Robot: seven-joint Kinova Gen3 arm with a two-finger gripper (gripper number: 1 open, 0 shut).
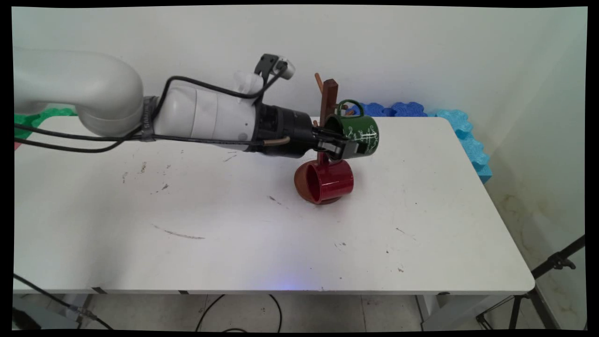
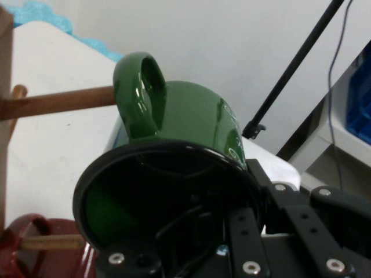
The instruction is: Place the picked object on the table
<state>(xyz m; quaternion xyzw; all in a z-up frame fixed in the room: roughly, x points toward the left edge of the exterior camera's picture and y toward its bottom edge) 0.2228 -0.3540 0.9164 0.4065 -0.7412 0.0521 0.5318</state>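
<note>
My gripper (image 1: 348,149) is shut on the rim of a green mug (image 1: 360,131) with white markings, held on its side above the table (image 1: 234,224). In the hand view the green mug (image 2: 179,121) has its handle on top, and a wooden peg (image 2: 58,103) of the mug tree reaches up to that handle from the left. The brown wooden mug tree (image 1: 330,98) stands right behind the mug. Low on it, just under my gripper, a red mug (image 1: 327,180) lies on its side with its mouth to the left; in the hand view the red mug (image 2: 40,258) shows at bottom left.
Blue foam pieces (image 1: 407,110) lie along the table's far edge and run down its right side (image 1: 472,145). A green foam piece (image 1: 42,114) shows behind the arm at the left. A black tripod (image 1: 552,267) stands off the right end.
</note>
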